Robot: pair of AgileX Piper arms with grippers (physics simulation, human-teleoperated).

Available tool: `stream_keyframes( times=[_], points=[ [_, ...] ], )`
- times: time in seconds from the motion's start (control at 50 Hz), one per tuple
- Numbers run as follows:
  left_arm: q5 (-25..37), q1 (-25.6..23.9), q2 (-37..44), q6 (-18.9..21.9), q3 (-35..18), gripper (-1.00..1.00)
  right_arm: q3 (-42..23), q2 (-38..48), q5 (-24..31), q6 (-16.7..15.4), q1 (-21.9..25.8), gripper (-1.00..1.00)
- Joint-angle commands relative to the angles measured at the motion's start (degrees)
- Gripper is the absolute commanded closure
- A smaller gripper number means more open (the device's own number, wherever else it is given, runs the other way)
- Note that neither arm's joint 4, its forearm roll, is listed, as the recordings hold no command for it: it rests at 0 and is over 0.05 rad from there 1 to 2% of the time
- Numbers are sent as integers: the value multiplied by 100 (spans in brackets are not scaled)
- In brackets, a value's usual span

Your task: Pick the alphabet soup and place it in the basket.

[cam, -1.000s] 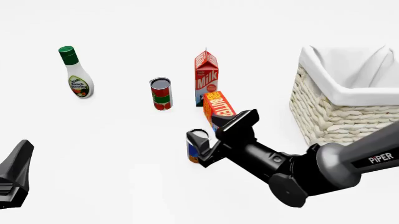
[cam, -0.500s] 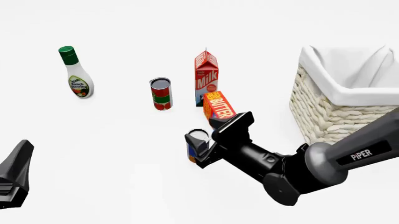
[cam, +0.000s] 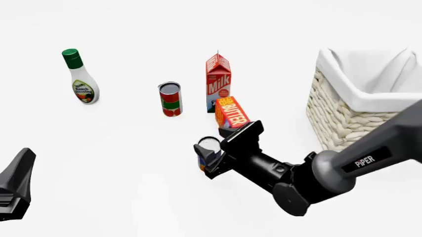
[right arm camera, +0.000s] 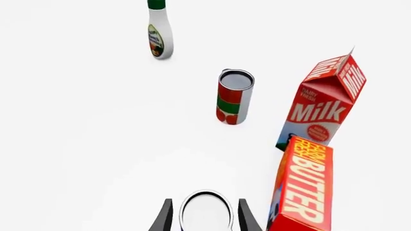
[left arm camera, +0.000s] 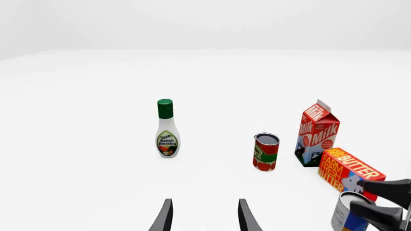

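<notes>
The alphabet soup (cam: 209,144) is a small can with a silver top and a blue-to-orange label, upright on the table just in front of the butter box. My right gripper (cam: 216,152) is open with one finger on each side of the can. In the right wrist view the alphabet soup (right arm camera: 205,214) fills most of the gap between the fingers, with a thin gap showing on each side. The cream wicker basket (cam: 359,123) with white lining stands at the far right. My left gripper (left arm camera: 204,202) is open and holds nothing, low at the near left (cam: 19,180).
The butter box (cam: 231,112) lies close behind the soup, right beside the right gripper's far finger. Behind it stands a milk carton (cam: 218,81), with a red and green can (cam: 170,99) to its left. A ranch dressing bottle (cam: 82,79) is at the far left.
The right arm has slid a little to the left and forward, bringing its fingers further around the soup can. The can and the left gripper have not moved.
</notes>
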Motion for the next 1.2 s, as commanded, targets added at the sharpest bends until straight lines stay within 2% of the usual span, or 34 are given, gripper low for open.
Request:
stream_keyframes(
  times=[0.02,1.2],
  points=[
    [0,0,0,0,0,-100,-75,175,-35,24,-12,-100],
    [0,0,0,0,0,-100,-414,936,-139,160,-46,-100]
  ],
)
